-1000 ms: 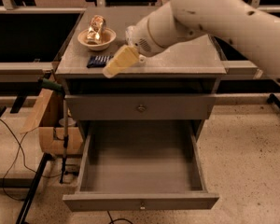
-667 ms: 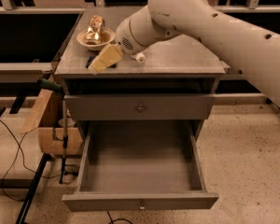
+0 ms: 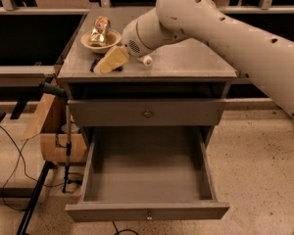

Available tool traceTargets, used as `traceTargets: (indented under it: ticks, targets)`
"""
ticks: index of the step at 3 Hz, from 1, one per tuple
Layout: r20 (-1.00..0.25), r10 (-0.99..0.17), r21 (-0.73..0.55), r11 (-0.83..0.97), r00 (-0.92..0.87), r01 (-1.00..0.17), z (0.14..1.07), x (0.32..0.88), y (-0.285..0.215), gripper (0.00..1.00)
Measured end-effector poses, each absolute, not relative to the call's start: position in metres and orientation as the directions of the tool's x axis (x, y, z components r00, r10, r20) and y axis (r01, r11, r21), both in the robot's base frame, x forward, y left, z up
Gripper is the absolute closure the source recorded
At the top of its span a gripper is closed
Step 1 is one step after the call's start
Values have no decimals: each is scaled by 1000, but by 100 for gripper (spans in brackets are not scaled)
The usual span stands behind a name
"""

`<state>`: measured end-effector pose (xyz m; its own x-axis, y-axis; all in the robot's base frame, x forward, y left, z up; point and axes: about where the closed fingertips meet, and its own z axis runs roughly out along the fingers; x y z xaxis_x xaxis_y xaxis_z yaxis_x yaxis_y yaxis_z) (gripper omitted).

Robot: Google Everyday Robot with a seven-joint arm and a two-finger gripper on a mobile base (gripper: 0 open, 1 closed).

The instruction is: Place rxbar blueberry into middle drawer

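**Camera view, cabinet and arm.** The arm (image 3: 225,28) reaches in from the right across the cabinet top (image 3: 186,65). One second ago its pale tip stood nearer the middle of the top. It has since swung left, and most of that travel was finished 0.7 s ago, for the pose has hardly changed after that.

The gripper (image 3: 110,60) now sits low over the front left part of the top, just in front of the bowl (image 3: 85,40), which holds the gold snack bag (image 3: 100,29). Whether the gripper is clenched or released cannot be told.

The rxbar blueberry (image 3: 95,66) lies flat on the cabinet top where it lay before. It is now largely covered by the gripper, and only dark slivers show at either side. Contact between the two cannot be judged.

A small white cylindrical object (image 3: 147,60) rests on the top just right of the gripper, below the wrist.

The middle drawer (image 3: 147,170) remains pulled fully out below, with its floor bare. The drawer above it (image 3: 112,112) stays closed. Bowl, bag and both drawers are unmoved throughout.
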<state>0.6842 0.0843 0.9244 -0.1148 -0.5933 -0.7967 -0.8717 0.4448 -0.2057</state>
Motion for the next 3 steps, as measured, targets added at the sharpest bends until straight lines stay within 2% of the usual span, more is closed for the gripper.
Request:
traceTargets:
  ticks: [3]
  targets:
    - [-836, -536, -125, 386, -113, -914, 871, 754, 104, 0]
